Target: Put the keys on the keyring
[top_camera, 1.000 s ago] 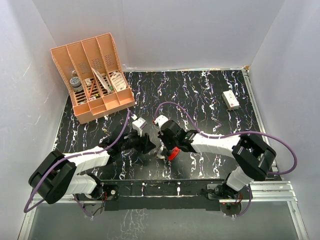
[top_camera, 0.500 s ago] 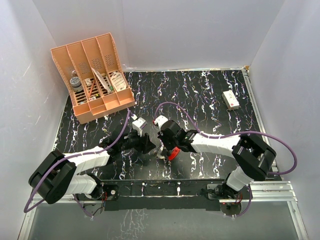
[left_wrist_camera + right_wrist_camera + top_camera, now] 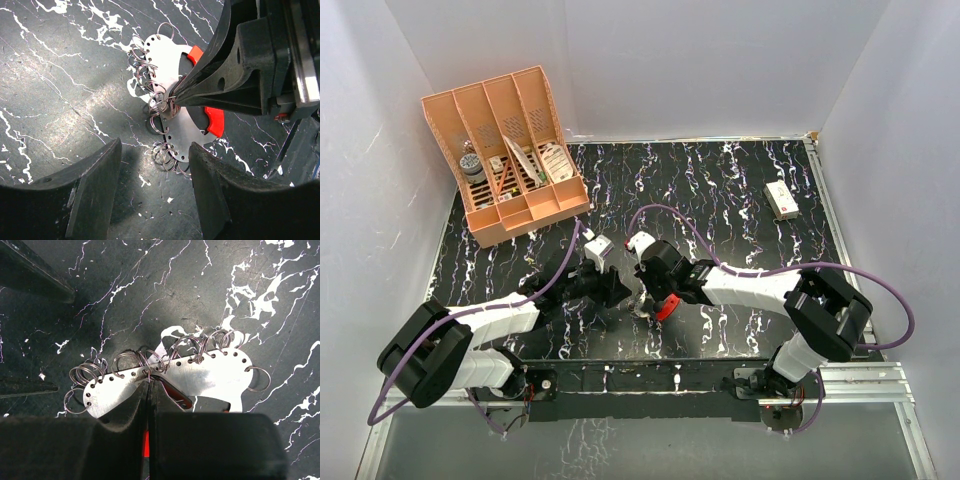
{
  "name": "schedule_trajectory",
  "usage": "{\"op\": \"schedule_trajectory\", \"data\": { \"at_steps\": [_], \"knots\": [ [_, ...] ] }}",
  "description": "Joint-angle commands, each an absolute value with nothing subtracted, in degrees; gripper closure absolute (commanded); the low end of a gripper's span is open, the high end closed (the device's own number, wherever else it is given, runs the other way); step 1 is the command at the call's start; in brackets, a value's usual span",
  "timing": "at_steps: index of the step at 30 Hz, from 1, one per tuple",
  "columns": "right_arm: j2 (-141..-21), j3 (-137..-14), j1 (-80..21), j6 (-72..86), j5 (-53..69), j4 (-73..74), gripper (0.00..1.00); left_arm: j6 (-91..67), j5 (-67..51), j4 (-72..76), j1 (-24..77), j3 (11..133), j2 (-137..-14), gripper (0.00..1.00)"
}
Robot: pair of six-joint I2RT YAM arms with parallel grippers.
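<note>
The keyring (image 3: 661, 306) lies flat on the black marbled table between the two arms. It is a pale metal plate (image 3: 172, 55) with holes along its rim, several wire rings (image 3: 131, 361) hanging in them and a red crescent (image 3: 215, 120) on one side. My right gripper (image 3: 148, 382) is shut, its tips pinching one small wire ring at the plate's edge (image 3: 173, 101). My left gripper (image 3: 155, 150) hovers open just short of the plate's near end, nothing between its fingers. The keys are not to be made out in any view.
An orange file rack (image 3: 510, 150) with small items stands at the back left. A small white box with a red mark (image 3: 781, 200) lies at the back right. White walls close in the table on three sides.
</note>
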State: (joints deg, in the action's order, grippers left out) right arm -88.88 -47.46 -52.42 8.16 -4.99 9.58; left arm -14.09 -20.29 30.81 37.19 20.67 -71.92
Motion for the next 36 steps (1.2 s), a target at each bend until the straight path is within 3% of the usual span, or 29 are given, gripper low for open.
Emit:
{"op": "schedule_trajectory", "data": {
  "at_steps": [1, 36],
  "knots": [
    [-87.56, -48.43, -52.29, 7.37, -5.02, 6.86, 1.00, -13.62, -20.30, 30.98, 36.87, 20.65, -71.19, 0.45],
    [-90.06, -51.11, -52.29, 4.73, -4.42, 7.72, 1.00, -13.45, -19.53, 30.49, 36.83, 20.12, -70.33, 0.45]
  ]
}}
